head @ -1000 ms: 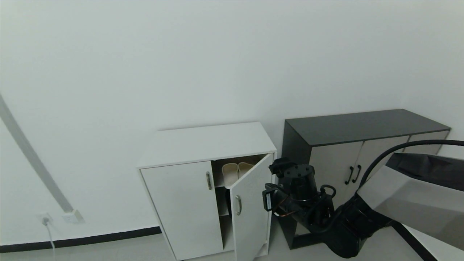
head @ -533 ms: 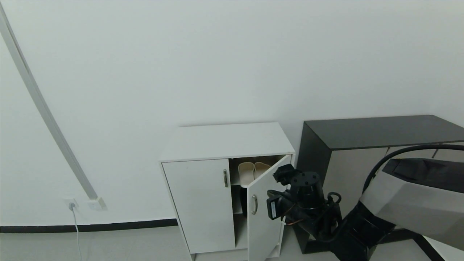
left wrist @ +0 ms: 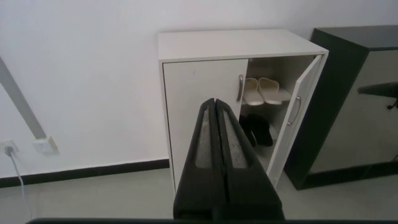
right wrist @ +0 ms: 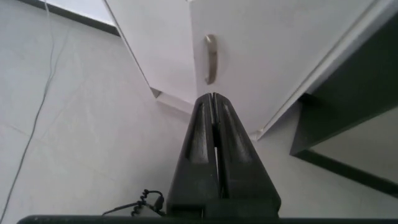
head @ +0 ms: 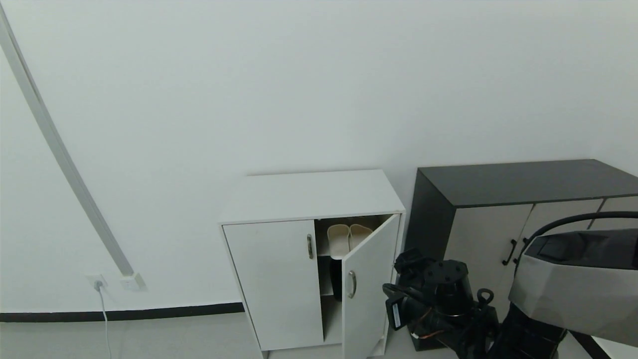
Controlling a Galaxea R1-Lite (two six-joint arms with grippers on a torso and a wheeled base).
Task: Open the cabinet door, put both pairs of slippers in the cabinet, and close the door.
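Note:
The white cabinet [head: 309, 197] stands against the wall, its left door [head: 271, 279] closed and its right door [head: 371, 284] partly ajar. Beige slippers [head: 349, 235] lie on the upper shelf; in the left wrist view a dark pair [left wrist: 258, 132] sits on the shelf below the beige slippers [left wrist: 266, 91]. My right arm's wrist [head: 433, 294] hangs low, right of the ajar door and apart from it. My right gripper [right wrist: 213, 97] is shut on nothing, pointing at the door's outer face below its handle [right wrist: 209, 59]. My left gripper [left wrist: 215, 102] is shut and empty, well back from the cabinet [left wrist: 205, 93].
A dark cabinet [head: 523, 182] with grey doors stands close on the white cabinet's right. A wall socket with a cable [head: 97, 285] and a slanted grey conduit [head: 60, 149] are at the left. Bare floor [right wrist: 81, 143] lies before the cabinet.
The head camera turned left early on, shifting the whole picture right. Since then my right arm has dropped down and drawn back to the right, away from the door's edge. The door stays ajar.

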